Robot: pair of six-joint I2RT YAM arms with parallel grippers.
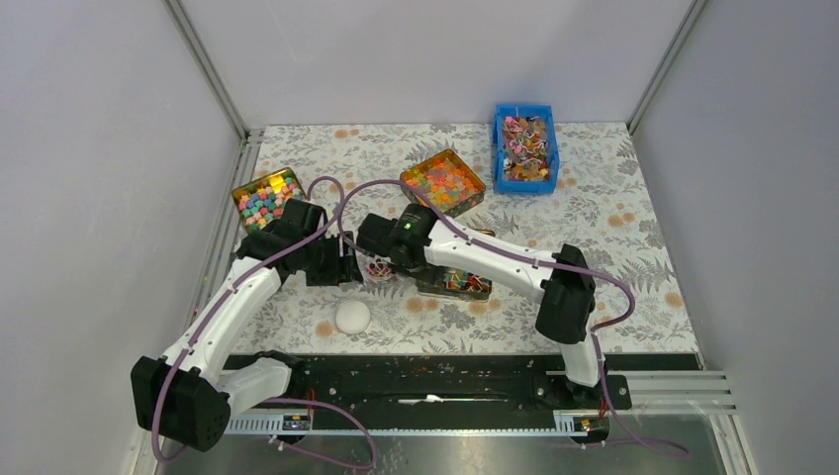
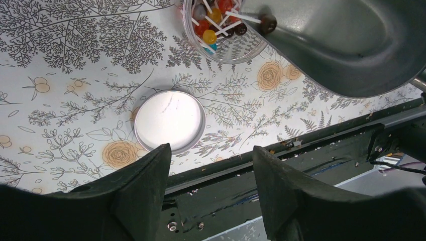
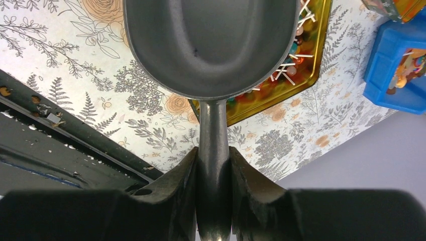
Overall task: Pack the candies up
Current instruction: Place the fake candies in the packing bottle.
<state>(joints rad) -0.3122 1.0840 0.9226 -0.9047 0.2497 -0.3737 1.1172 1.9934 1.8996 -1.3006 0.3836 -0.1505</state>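
The candies (image 2: 213,22) are small red, orange and blue sweets with thin white ends, heaped in a clear jar (image 2: 241,47) at the top of the left wrist view. More of them lie in a gold tin (image 3: 306,70) behind the scoop. My right gripper (image 3: 213,150) is shut on the handle of a grey metal scoop (image 3: 211,45). The scoop's bowl looks empty and is tipped at the jar's rim, with one dark candy (image 2: 267,22) at its lip. My left gripper (image 2: 211,150) is open and empty, just left of the jar (image 1: 379,267) in the top view.
A white round lid (image 2: 170,120) lies on the floral cloth in front of the jar. A tin of cube sweets (image 1: 267,198) stands back left, a tin of orange-green pieces (image 1: 442,183) in the middle, and a blue bin (image 1: 525,146) back right. The black rail (image 1: 425,381) runs along the near edge.
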